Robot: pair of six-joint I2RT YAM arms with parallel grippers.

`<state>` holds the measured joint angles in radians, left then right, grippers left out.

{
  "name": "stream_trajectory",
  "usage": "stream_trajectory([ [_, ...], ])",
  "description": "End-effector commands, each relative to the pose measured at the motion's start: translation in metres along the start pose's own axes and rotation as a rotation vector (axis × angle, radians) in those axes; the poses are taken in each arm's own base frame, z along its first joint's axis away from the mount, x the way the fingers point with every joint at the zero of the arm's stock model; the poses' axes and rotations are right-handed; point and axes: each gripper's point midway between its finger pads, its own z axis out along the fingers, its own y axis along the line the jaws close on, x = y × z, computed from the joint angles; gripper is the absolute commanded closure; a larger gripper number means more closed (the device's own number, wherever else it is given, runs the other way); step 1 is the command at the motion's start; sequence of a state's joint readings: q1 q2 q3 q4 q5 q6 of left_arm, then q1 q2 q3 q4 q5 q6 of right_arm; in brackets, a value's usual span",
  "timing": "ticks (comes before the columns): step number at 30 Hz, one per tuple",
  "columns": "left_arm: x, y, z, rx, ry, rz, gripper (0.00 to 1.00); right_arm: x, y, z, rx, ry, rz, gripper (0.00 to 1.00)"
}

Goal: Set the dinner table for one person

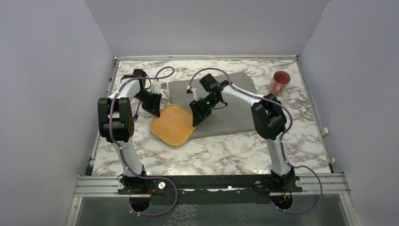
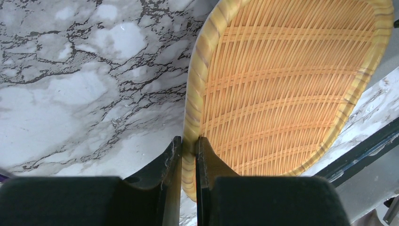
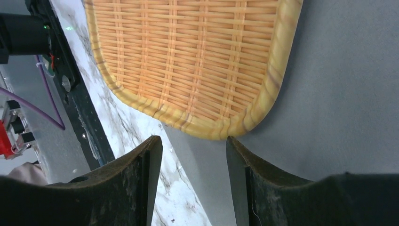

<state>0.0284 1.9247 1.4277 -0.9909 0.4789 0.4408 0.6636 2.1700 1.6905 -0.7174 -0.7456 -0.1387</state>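
With the right gripper (image 3: 194, 155) spread, the left gripper (image 2: 189, 155) pinches the woven tray (image 2: 282, 84).

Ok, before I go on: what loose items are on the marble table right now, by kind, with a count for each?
woven tray: 1
grey placemat: 1
pink cup: 1
purple utensil: 1
Total: 4

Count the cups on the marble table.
1: the pink cup stands far right, off the grey placemat. A small white object on the left arm is a cable connector, not another cup.
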Motion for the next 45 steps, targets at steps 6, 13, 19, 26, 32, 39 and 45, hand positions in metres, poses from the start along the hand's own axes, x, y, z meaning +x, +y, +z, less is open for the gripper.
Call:
stream_trajectory([
  [6, -0.001, -0.002, -0.002, -0.009, -0.022, 0.005, 1.00, -0.010, -0.007, 0.016, -0.041, -0.020, -0.005, 0.44],
  [13, 0.006, -0.003, 0.005, 0.005, -0.006, -0.007, 1.00, -0.009, -0.010, 0.020, -0.044, -0.027, -0.001, 0.44],
  [19, 0.015, 0.000, 0.015, 0.013, 0.023, -0.019, 1.00, -0.007, -0.016, 0.027, -0.051, -0.018, 0.012, 0.45],
  [26, 0.021, 0.001, 0.020, 0.015, 0.043, -0.027, 1.00, -0.007, -0.021, 0.034, -0.052, -0.021, 0.013, 0.45],
  [32, 0.024, 0.001, 0.024, 0.021, 0.056, -0.031, 1.00, -0.011, -0.023, 0.036, -0.055, -0.030, 0.018, 0.50],
  [39, 0.022, -0.002, 0.021, 0.014, 0.049, -0.019, 1.00, -0.013, -0.022, 0.033, -0.041, -0.026, 0.023, 0.90],
  [45, 0.018, -0.009, 0.014, 0.027, 0.034, -0.006, 1.00, -0.019, -0.014, 0.021, -0.033, -0.035, 0.006, 1.00],
])
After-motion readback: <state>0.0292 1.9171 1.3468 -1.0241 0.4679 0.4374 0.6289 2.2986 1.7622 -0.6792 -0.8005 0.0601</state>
